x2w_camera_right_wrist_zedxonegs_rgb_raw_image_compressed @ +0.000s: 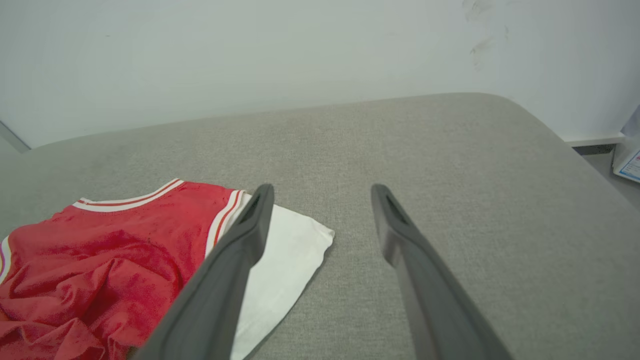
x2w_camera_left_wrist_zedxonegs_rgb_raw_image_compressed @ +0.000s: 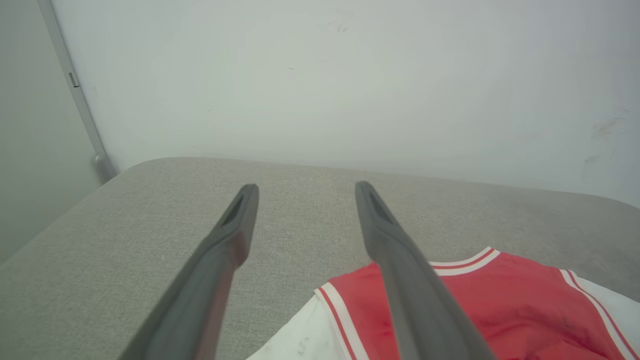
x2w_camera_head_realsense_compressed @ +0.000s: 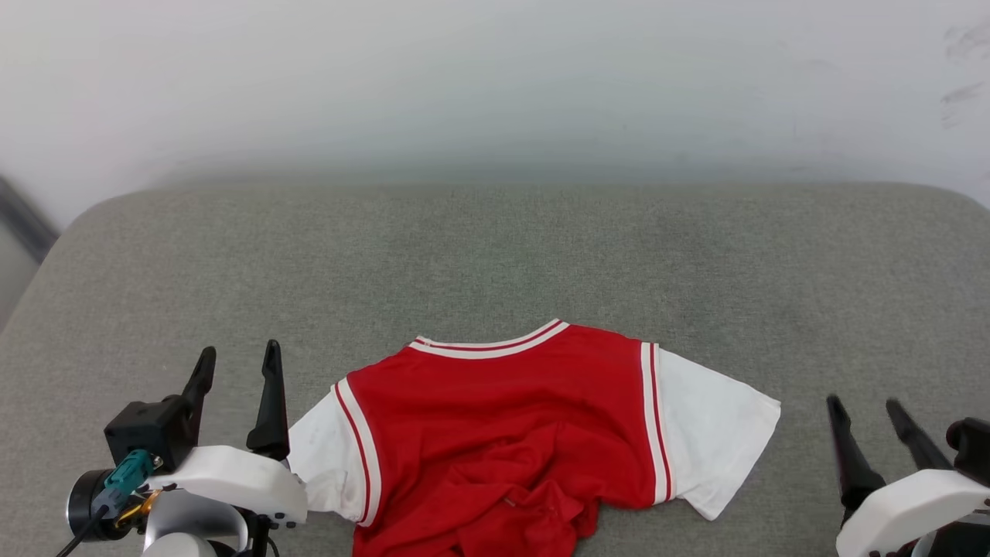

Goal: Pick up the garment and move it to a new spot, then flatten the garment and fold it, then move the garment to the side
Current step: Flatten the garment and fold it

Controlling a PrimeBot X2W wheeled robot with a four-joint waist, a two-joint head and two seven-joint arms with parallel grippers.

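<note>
Currently red white-sleeved jersey T-shirt (x2w_camera_head_realsense_compressed: 503, 418) lies rumpled on grey fabric cushion (x2w_camera_head_realsense_compressed: 495, 255), white wall (x2w_camera_head_realsense_compressed: 495, 77) beyond; left gripper (x2w_camera_head_realsense_compressed: 240, 350) and right gripper (x2w_camera_head_realsense_compressed: 862, 402) flank it, fingers spread, empty.

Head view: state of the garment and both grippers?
garment: lying on the grey surface, unheld, sleeves spread, lower part bunched.
left gripper: open, empty, beside one white sleeve.
right gripper: open, empty, apart from the garment.

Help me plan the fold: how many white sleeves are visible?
2. One sleeve lies by the left gripper; the other sleeve lies spread flat toward the right gripper.
</note>
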